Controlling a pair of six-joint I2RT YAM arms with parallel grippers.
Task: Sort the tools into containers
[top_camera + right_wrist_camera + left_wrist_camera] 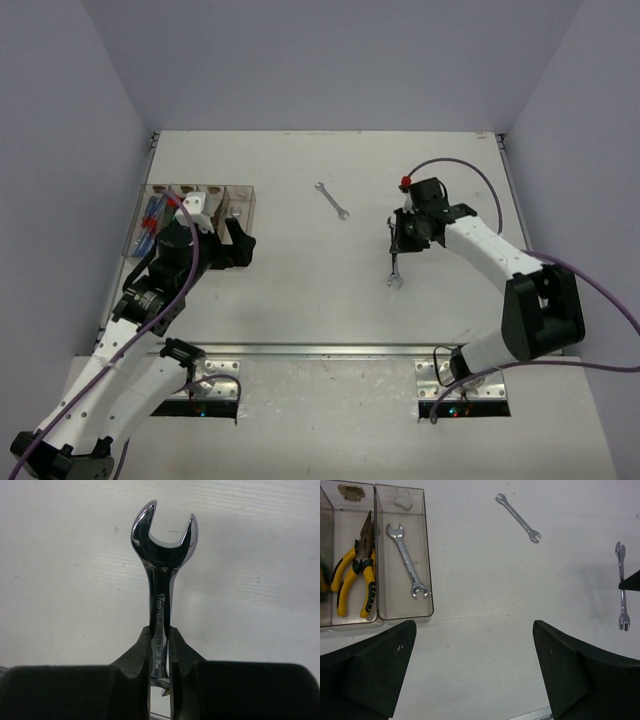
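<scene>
- Top view: right gripper [400,243] clamped on a slim silver open-end wrench [396,272]. The row of clear-plastic rectangular containers [165,200] lies well apart to its left, just beside the left gripper [238,245].
- Left wrist view: left gripper spread wide, holding nothing. The rightmost compartment holds a second wrench [407,560]. The held wrench's long axis runs roughly parallel to that compartment.
- Right wrist view: shaft pinched between the pads, polished open head pointing forward over the white counter [60,580].
</scene>
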